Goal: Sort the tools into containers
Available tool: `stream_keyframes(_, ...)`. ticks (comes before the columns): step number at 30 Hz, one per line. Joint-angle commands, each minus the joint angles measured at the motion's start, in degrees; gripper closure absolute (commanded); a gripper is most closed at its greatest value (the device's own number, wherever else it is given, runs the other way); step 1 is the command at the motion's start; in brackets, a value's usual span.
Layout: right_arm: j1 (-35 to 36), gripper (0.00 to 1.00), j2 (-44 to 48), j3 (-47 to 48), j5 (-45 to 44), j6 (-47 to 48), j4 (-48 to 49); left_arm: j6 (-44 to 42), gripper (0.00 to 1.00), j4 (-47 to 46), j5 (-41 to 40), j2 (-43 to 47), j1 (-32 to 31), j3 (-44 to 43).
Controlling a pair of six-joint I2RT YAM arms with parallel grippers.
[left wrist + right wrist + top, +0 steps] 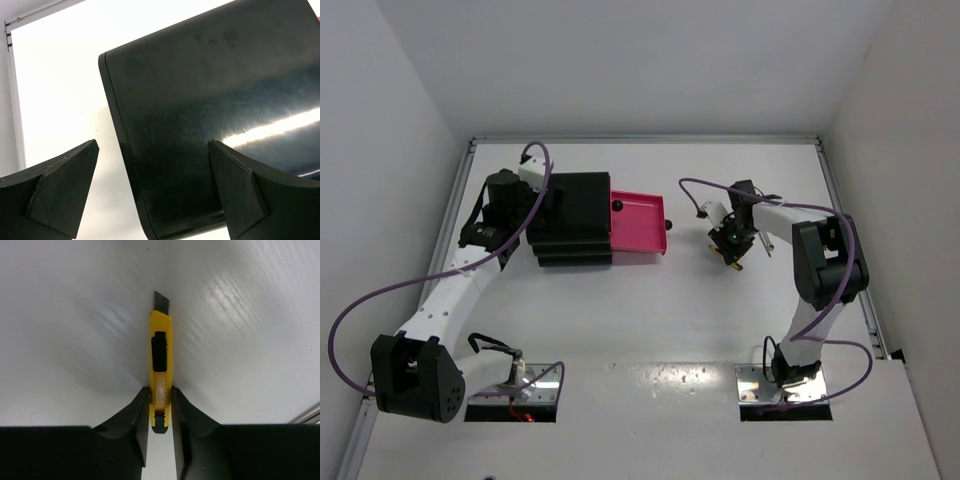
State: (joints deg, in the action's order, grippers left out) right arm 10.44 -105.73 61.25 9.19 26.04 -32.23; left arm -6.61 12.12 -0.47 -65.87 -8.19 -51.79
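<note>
My right gripper (160, 392) is shut on the tail of a yellow-and-black cutter (161, 340), whose blade tip points away from me over the white table. In the top view this gripper (731, 246) is right of the open magenta drawer (640, 232), apart from it. The drawer sticks out to the right of the black cabinet (570, 215). My left gripper (152, 180) is open, with its fingers (65, 185) straddling the cabinet's glossy black top (210, 100) at one rounded corner. In the top view it (527, 215) is at the cabinet's left side.
A small black round knob sticks out from the closed drawer above the open one. A thin grey rod (766, 245) lies just right of my right gripper, and a metallic edge (309, 415) shows in the right wrist view. White walls enclose the table.
</note>
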Motion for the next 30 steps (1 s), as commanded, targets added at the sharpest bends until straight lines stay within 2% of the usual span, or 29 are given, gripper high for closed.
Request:
stream_keyframes(1,0.29,0.78,-0.35,1.50,-1.37,-0.91,0.85,-0.68,0.00,3.26,-1.38,-0.58,-0.43,0.20)
stream_keyframes(2,0.29,0.86,-0.35,1.50,-1.37,-0.91,0.85,-0.68,0.00,3.26,-1.38,-0.58,-0.43,0.20)
stream_keyframes(3,0.29,0.89,-0.35,1.50,-1.37,-1.43,0.85,-0.68,0.00,3.26,-1.38,-0.58,-0.43,0.20)
stream_keyframes(7,0.29,0.95,2.71,3.77,0.28,-2.83,-0.98,-0.68,0.00,3.26,-1.38,-0.58,-0.43,0.20)
stream_keyframes(13,0.29,0.96,5.98,15.28,9.42,-10.65,-3.89,-0.68,0.00,3.26,-1.99,-0.05,-0.43,-0.33)
stream_keyframes(18,1.34,0.96,3.00,23.02,24.18,-23.90,-0.92,-0.07,0.00,3.26,-1.38,-0.05,-0.43,-0.86)
stream_keyframes(24,5.99,0.96,-2.63,28.13,30.17,-32.00,1.99,0.46,0.00,3.26,-1.38,-0.57,-0.43,-1.38)
stream_keyframes(30,11.53,0.96,-7.37,29.27,28.43,-33.78,6.64,0.98,0.00,3.26,-0.32,-1.19,-0.43,-1.38)
